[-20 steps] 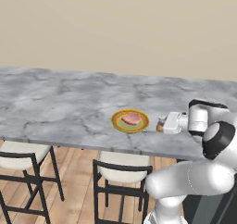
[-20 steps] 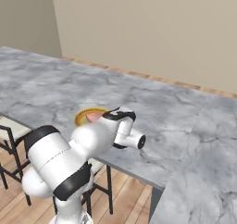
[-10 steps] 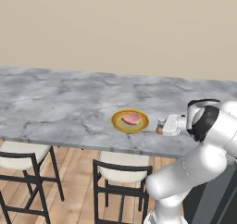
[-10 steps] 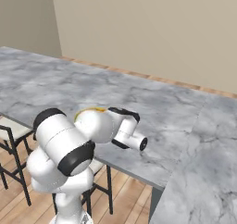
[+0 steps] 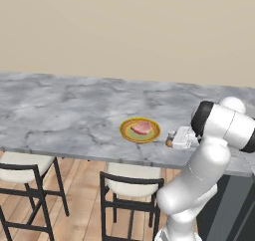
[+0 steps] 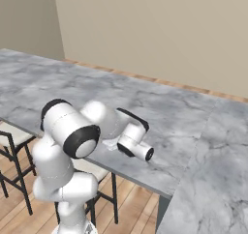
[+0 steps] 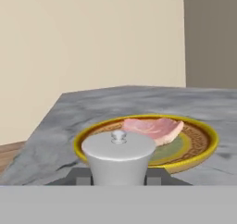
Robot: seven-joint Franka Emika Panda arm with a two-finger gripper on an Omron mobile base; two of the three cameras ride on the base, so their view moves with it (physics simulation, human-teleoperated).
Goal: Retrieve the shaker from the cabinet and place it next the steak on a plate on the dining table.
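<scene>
Dining table: the long marble dining table (image 5: 74,118) runs across the left base view, with chairs (image 5: 130,187) pushed under its near edge.
Arm: the white arm (image 5: 219,128) reaches low over the near edge of the table, to the right of the plate.
Plate: the yellow-rimmed plate (image 5: 128,134) lies flat on the table, close to the near edge.
Steak: the pinkish steak (image 5: 141,128) lies inside the plate; in the hand view the steak (image 7: 152,128) is just behind the shaker top.
Gripper: the gripper (image 5: 174,139) points sideways toward the plate, fingers clamped on the shaker.
Shaker: the shaker (image 5: 170,142) is held between the fingers, just beside the plate's right rim and very low over the table; its pale top (image 7: 119,146) is at the centre of the hand view. I cannot tell if its base touches the marble.
Risk 1: if the fingers let go while the shaker hangs above the surface or is tilted, I think it may tip and roll, because it is narrow and near the table edge.
Risk 2: pushing further toward the plate could knock the rim and shift plate and steak.
</scene>
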